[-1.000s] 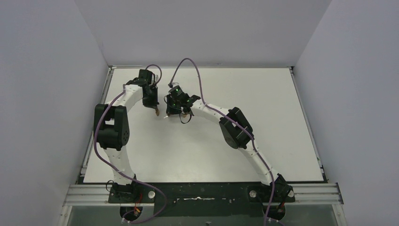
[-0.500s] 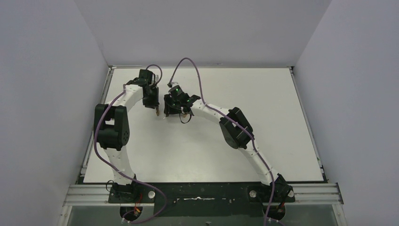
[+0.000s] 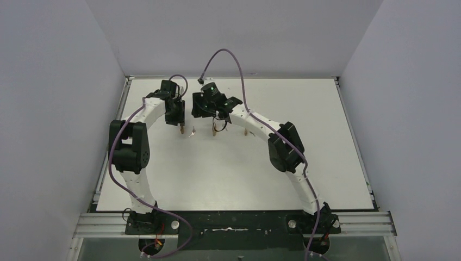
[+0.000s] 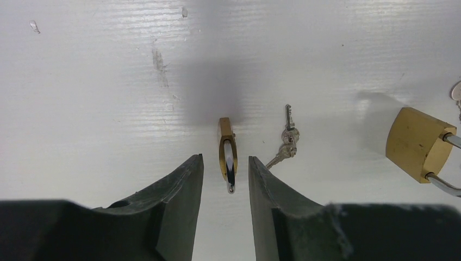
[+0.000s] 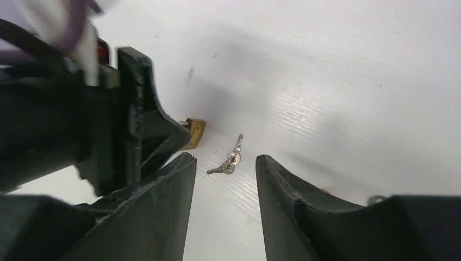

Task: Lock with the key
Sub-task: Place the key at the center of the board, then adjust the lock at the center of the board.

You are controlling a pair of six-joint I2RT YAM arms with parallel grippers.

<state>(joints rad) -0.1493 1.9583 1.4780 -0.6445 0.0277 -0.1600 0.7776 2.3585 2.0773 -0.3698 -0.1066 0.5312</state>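
A small brass padlock [image 4: 228, 152] stands on edge on the white table, its shackle end between the fingertips of my left gripper [image 4: 225, 157], which is open around it without touching. It also shows in the right wrist view [image 5: 195, 131] beside the left finger [image 5: 147, 125]. A pair of small silver keys on a ring [image 4: 286, 142] lies just right of the padlock. My right gripper [image 5: 225, 157] is open and empty, hovering above the keys [image 5: 231, 159]. In the top view the left gripper [image 3: 179, 126] and right gripper [image 3: 198, 113] are close together left of centre.
A larger brass padlock [image 4: 418, 151] with a closed steel shackle lies right of the keys and shows in the top view [image 3: 215, 132]. Another small brass thing [image 3: 245, 132] lies further right. Grey walls enclose the table [image 3: 326, 136].
My right arm has lifted and drawn back toward the far side, uncovering the keys and the brass things on the table. The left arm has stayed in place.
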